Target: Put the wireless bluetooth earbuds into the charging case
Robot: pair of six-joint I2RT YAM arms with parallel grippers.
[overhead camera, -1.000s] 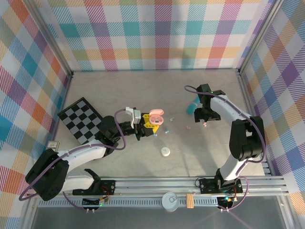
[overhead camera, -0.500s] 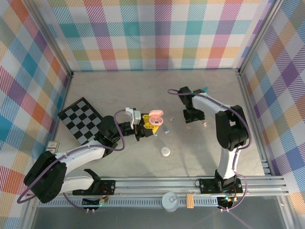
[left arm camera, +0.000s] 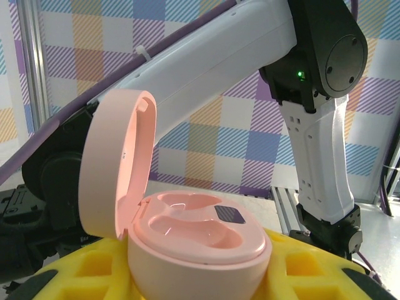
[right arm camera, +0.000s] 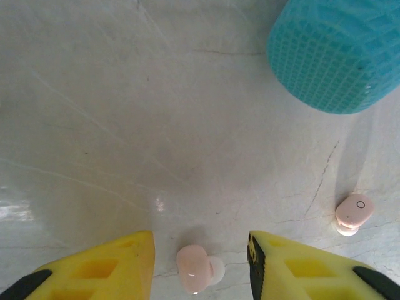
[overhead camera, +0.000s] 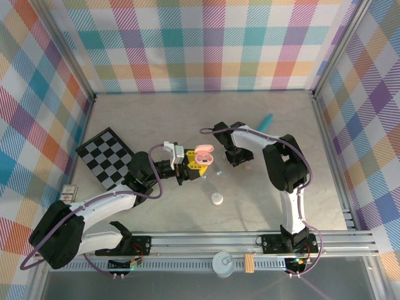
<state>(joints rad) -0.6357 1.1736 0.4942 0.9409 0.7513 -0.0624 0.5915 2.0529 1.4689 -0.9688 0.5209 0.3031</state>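
Observation:
The pink charging case (left arm camera: 200, 247) sits between my left gripper's (left arm camera: 200, 278) yellow fingers, its lid (left arm camera: 115, 169) standing open and both wells empty. From above, the case (overhead camera: 201, 156) is held mid-table. My right gripper (overhead camera: 234, 157) is down at the table just right of the case. In the right wrist view its jaws (right arm camera: 200, 262) are open and straddle a pinkish earbud (right arm camera: 197, 269) lying on the table, with a gap on each side. A second pinkish earbud (right arm camera: 353, 212) lies to the right. A pale blue earbud (overhead camera: 219, 171) lies below the case.
A teal stick (overhead camera: 265, 120) lies at the back right, and a teal ribbed object (right arm camera: 337, 50) is close ahead of the right fingers. A white round case (overhead camera: 217, 199) lies toward the front. A checkered board (overhead camera: 107, 156) lies on the left.
My right arm has swung left across the table to beside the case, and its jaws have narrowed around the pinkish earbud. The left arm and case have stayed put.

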